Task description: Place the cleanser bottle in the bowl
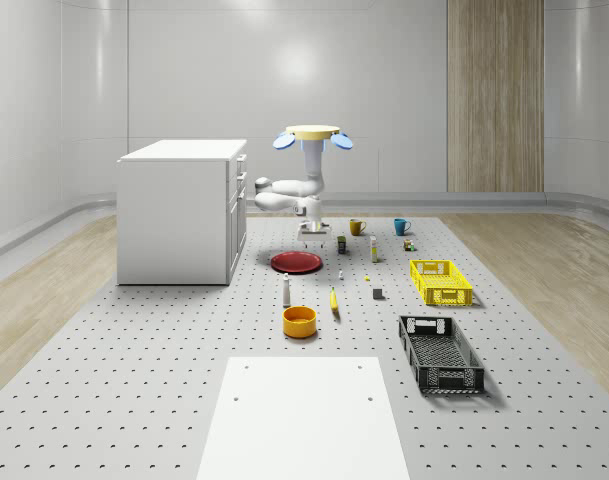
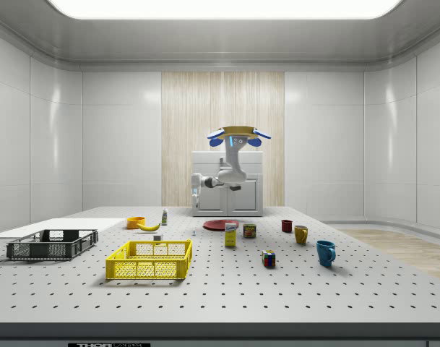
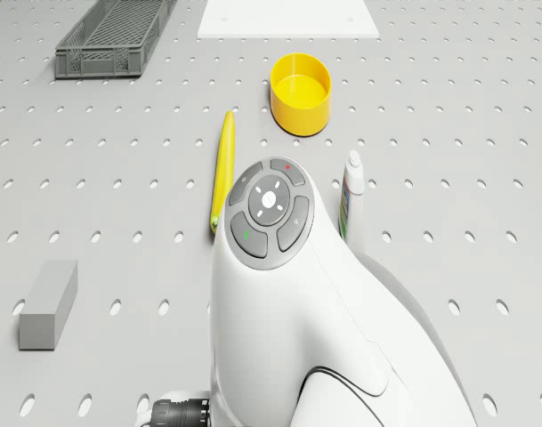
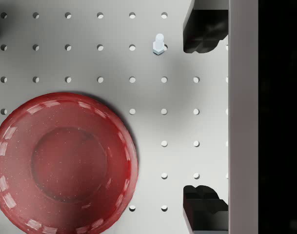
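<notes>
Hovering above the perforated grey table (image 1: 134,380), the drone (image 1: 313,134) is hanging its gripper (image 4: 203,117) wide apart and empty beside a glossy red round plate (image 4: 63,163). Further off, the slim white cleanser bottle (image 1: 286,290) is standing upright just behind the yellow cylindrical bowl (image 1: 299,321).

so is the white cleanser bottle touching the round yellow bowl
Apart. In the drone view, bare perforated table separates the white cleanser bottle from the round yellow bowl; the whole-scene view shows the gap too.
</notes>
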Motion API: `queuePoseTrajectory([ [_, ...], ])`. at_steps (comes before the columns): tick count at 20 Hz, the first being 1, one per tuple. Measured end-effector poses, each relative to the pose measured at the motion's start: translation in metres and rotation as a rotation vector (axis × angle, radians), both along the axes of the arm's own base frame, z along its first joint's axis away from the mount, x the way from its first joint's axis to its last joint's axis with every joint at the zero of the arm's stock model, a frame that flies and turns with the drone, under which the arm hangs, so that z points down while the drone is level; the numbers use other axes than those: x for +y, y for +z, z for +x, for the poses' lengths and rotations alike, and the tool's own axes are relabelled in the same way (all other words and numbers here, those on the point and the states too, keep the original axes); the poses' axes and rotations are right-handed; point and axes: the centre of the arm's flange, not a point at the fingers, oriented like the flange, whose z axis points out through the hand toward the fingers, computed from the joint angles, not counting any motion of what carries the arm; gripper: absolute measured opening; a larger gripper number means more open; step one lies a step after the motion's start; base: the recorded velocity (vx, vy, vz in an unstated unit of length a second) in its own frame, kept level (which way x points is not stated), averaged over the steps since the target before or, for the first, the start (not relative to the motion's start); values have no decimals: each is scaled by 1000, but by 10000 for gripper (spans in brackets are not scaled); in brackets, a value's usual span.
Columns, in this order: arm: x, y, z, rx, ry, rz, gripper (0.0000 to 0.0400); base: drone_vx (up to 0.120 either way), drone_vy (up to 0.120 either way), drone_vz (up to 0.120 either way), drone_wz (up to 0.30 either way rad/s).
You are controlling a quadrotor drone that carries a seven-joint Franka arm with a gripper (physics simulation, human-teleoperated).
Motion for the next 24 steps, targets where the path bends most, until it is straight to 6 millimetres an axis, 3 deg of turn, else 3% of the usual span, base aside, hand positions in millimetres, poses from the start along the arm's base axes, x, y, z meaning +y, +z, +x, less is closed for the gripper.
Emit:
queuePoseTrajectory([
  [4,0,0,0,0,0,0,400,120,-100,0,0],
  [20,0,0,0,0,0,0,400,120,0,0,0],
  [24,0,0,0,0,0,0,400,120,0,70,0],
])
